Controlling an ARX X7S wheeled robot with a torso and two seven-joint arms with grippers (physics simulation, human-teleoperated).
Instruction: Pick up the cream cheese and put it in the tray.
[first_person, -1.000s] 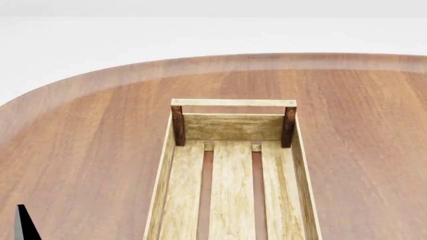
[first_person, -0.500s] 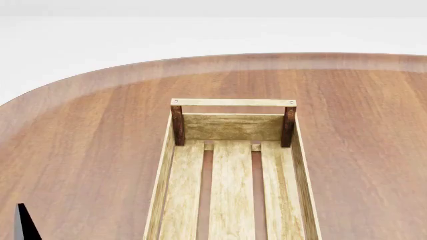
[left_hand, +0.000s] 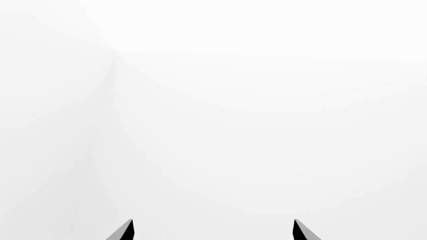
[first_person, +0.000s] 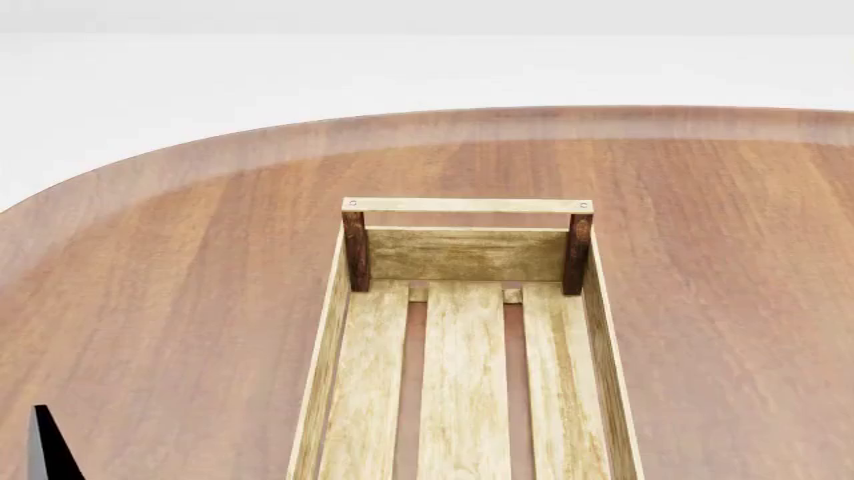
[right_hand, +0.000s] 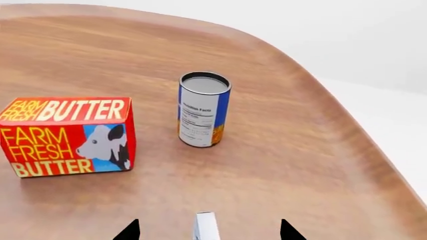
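Observation:
The tray (first_person: 467, 254), a long light-wood crate with dark corner posts and a slatted bottom, lies in the middle of the head view with nothing in it. In the right wrist view a narrow white-and-pale-blue sliver, which I take for the cream cheese (right_hand: 205, 225), pokes in at the picture's edge between the spread fingertips of my right gripper (right_hand: 209, 232). That gripper is open and apart from the box. My left gripper (left_hand: 212, 232) is open too, facing only blank white. One dark left fingertip (first_person: 47, 448) shows in the head view's lower left corner.
A red-orange butter box (right_hand: 68, 136) and an upright blue-and-orange can (right_hand: 203, 110) stand on the brown wooden table (right_hand: 280, 165) beyond the right gripper. The table's rounded edge (first_person: 160, 155) curves behind the tray.
The left fingertip in the head view has crept slightly upward. Nothing else has moved.

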